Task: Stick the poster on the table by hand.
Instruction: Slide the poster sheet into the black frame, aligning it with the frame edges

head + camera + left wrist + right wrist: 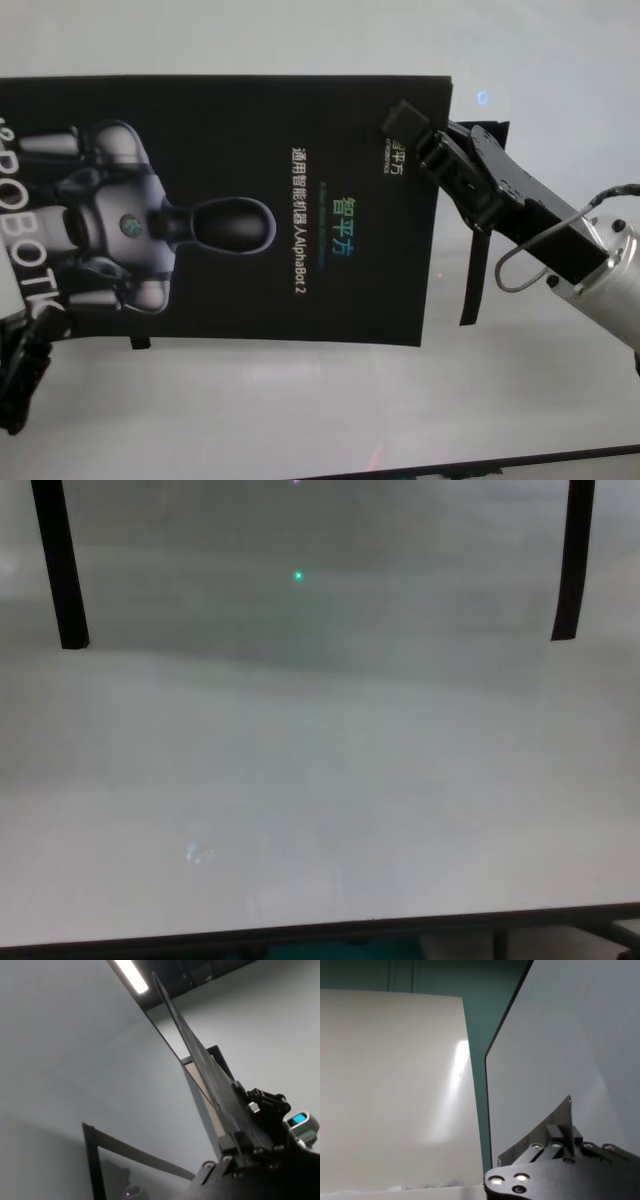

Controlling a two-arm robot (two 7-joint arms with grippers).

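The poster (250, 180), a black glossy sheet with a white-grey robot figure and "AlphaBot 2" text, is held flat above the white table (300, 420). At its far right corner my right gripper (410, 125) is shut on it. My left gripper (20, 375) shows only partly at the near left corner. In the left wrist view the poster (210, 1070) runs edge-on through the left gripper (232, 1142), which is shut on it. The right wrist view shows a short dark grey piece of the poster in the right gripper (565, 1132), with the table (395, 1085) beside it.
A narrow black tape strip (474, 280) on the table shows past the poster's right edge, and a short piece (140, 343) pokes out at its near edge. In the chest view two tape strips (60, 570) (570, 560) are stuck on the table (320, 780), whose dark front edge (320, 928) runs below.
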